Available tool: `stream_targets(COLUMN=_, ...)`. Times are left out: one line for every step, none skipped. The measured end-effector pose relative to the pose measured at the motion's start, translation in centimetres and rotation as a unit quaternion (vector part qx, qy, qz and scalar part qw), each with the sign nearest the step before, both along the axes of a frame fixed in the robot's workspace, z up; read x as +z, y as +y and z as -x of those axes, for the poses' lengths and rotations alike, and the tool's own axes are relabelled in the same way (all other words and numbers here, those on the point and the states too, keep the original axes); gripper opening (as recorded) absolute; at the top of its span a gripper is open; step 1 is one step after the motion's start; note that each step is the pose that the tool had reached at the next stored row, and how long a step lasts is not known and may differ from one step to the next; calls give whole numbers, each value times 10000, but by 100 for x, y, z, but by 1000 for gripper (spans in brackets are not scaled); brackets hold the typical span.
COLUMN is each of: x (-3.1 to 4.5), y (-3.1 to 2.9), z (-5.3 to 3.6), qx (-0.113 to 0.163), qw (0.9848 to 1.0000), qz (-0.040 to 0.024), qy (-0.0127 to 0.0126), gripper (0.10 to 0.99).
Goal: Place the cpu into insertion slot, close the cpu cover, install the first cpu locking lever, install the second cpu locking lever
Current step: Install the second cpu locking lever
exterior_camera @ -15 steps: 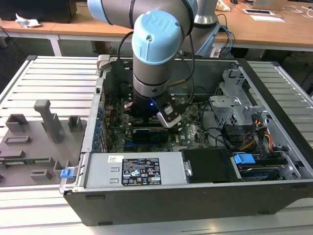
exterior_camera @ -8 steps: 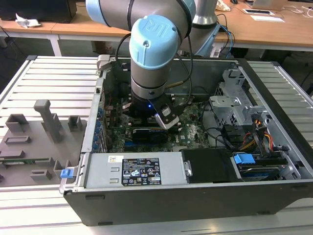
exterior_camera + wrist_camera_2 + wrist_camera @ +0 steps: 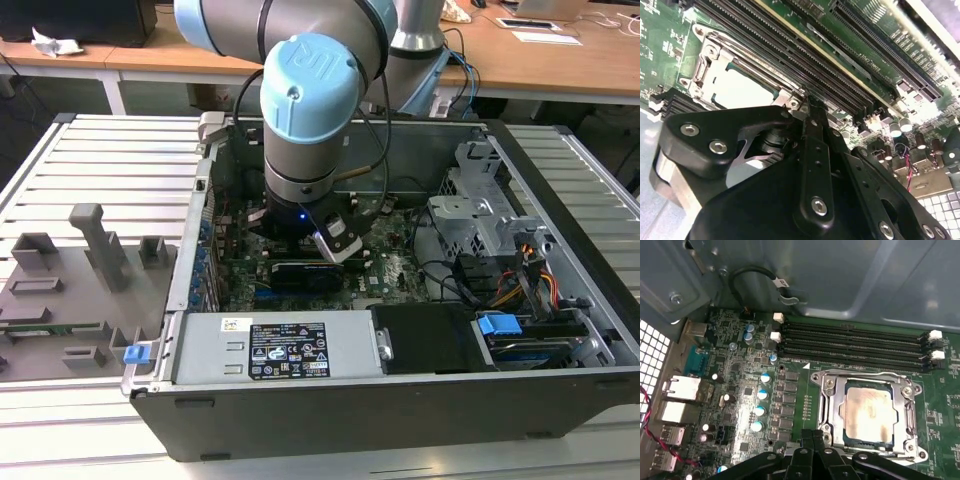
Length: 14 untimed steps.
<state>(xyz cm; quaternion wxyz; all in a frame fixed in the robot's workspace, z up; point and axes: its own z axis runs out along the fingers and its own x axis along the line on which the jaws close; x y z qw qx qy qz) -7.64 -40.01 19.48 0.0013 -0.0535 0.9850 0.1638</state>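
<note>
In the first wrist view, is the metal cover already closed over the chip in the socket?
Yes, the cover lies flat around the chip, whose silvery top shows through its square opening.

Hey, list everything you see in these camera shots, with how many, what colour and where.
cpu: one, silvery-grey, seated in the insertion slot.
insertion slot: one, dark with grey rim, on the green motherboard.
cpu cover: one, silvery frame, lying closed over the cpu's edges.
motherboard: one, green, inside the computer case.
memory slots: eight, black, empty, beside the socket.
capacitors: several, silver with blue tops, beside the socket.
computer case: one, dark grey, open on a slatted metal table.
power supply: one, grey, at the case's near edge.
fixture blocks: several, grey, on the table at the exterior view's left.
robot arm: one, grey with blue caps, reaching into the case.
gripper: one, black, at the socket's edge.
</note>
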Motion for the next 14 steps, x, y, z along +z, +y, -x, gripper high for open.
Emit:
stream_targets(x=0, y=-1, z=4, qx=0, qw=10000, qz=0, qy=0, gripper=106)
stream_targets(x=-1, y=-4, z=5, qx=0, qw=10000, qz=-1, qy=0, gripper=106)
stream_targets(x=-1, y=-14, z=7, qx=0, qw=10000, qz=-1, qy=-1, gripper=106)
stream_targets(x=0, y=-21, z=7, qx=-1, qw=10000, qz=17, qy=0, gripper=106)
stream_targets(x=1, y=-26, z=7, qx=0, qw=10000, qz=21, qy=1, gripper=106)
stream_targets(x=5, y=-27, z=7, qx=0, qw=10000, qz=22, qy=0, gripper=106)
stream_targets(x=12, y=-26, z=7, qx=0, qw=10000, qz=20, qy=0, gripper=106)
stream_targets(x=20, y=-26, z=8, qx=0, qw=10000, qz=18, qy=-1, gripper=106)
stream_targets(x=35, y=-26, z=8, qx=0, qw=10000, qz=18, qy=-1, gripper=106)
stream_targets(x=59, y=-26, z=8, qx=0, qw=10000, qz=18, qy=0, gripper=106)
stream_targets(x=98, y=-26, z=8, qx=0, qw=10000, qz=17, qy=0, gripper=106)
stream_targets(x=139, y=-26, z=8, qx=0, qw=10000, qz=17, qy=0, gripper=106)
stream_targets(x=171, y=-26, z=8, qx=0, qw=10000, qz=16, qy=0, gripper=106)
stream_targets(x=183, y=-25, z=8, qx=0, qw=10000, qz=16, qy=0, gripper=106)
